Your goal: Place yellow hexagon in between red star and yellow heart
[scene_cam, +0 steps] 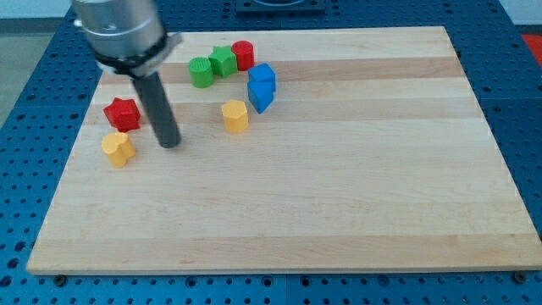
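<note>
Rod vertical, no pincer fitted. My tip [170,142] rests on board [339,195], between yellow heart [118,149] and yellow hexagon [235,116], right of red star [122,113].

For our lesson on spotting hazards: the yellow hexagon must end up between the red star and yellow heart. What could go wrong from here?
My tip stands close beside the red star and yellow heart, so it might knock them. The yellow hexagon sits near the blue blocks, which a push could drag along.
</note>
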You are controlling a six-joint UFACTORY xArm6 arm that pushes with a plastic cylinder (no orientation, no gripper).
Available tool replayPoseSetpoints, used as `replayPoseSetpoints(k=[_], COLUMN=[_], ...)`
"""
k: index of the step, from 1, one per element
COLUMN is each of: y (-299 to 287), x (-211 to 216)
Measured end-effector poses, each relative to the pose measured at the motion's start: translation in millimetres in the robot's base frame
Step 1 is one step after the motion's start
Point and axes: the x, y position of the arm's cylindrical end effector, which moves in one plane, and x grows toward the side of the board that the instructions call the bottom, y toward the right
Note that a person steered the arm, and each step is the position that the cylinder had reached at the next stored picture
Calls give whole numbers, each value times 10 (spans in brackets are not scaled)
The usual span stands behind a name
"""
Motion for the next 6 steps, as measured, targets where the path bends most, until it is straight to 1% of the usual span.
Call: replayPoseSetpoints(k=[1, 2, 3, 4, 5, 6], y=[758, 1565, 1713, 1507, 933, 319], x=[52, -122, -544, -636, -596, -430])
